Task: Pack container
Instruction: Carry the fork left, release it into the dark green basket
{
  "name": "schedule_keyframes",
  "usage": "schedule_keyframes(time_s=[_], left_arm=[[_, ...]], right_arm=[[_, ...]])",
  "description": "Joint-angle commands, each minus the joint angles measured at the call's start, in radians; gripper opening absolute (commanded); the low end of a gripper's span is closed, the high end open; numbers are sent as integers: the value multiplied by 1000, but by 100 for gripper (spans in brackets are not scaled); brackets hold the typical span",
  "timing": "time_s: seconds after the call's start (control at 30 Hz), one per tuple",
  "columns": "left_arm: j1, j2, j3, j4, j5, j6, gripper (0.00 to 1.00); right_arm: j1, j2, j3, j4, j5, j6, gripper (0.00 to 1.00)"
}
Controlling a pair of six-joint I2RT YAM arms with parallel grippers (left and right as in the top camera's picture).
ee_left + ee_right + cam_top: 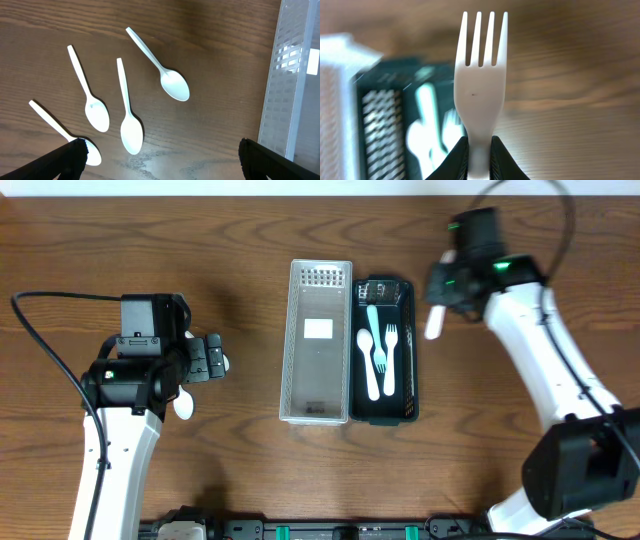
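While the right gripper (479, 162) is clamped on the handle of a white fork (481, 85), tines pointing up in its wrist view, the step in hand looks like carrying that fork to the dark tray (400, 412) at the middle of the overhead frame, where a few pieces of cutlery lie. Seen from overhead, the fork hangs just right of the tray's upper end, so the next move probably calls for shifting left over the tray, lowering, then letting go. The left gripper (160, 152) is spread wide and holds nothing, above four spoons (131, 120) lying apart on the table (200, 240). Fork and spoons look like thin, smooth, glossy plastic; the table is grained wood. The clear basket (287, 340) touching the tray's left side has perforated walls.
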Motion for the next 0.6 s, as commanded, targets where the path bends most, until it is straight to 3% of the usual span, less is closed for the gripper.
schedule_keyframes(time_s=[0.0,0.3,0.4,0.57], left_arm=[[0,6,14,0,-8,-5,98],[0,6,14,0,-8,-5,98],[0,6,14,0,-8,-5,98],[0,6,14,1,-8,-5,98]], right_arm=[[87,33,5,-14,-3,-15,14],[161,135,4,-54,-3,-12,15],[163,146,4,-58,-3,-13,32],[161,146,5,-29,-3,-64,40]])
